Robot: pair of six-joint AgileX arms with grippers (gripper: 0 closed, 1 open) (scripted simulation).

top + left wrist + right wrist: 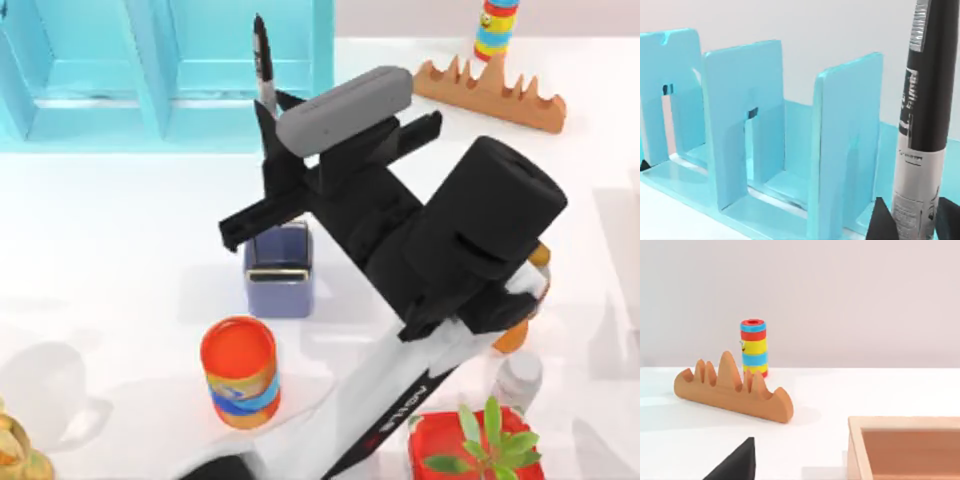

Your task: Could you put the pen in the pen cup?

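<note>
The pen (262, 62) stands upright with its pointed black end up and its pale grey part low, and my left gripper (270, 115) is shut on it. In the left wrist view the pen (922, 125) rises between the two black fingertips (880, 220). The slate-blue pen cup (279, 272) stands on the table just in front of and below the gripper, its mouth partly under the arm. A black part of my right gripper (735, 465) shows low in the right wrist view, facing the back right of the table.
A light blue rack (160, 70) stands behind the pen. An orange can (240, 372) is in front of the cup. A wooden rack (490, 95) and a striped toy (495, 28) are back right, a red plant pot (470, 445) front right, a wooden tray (905, 445) nearby.
</note>
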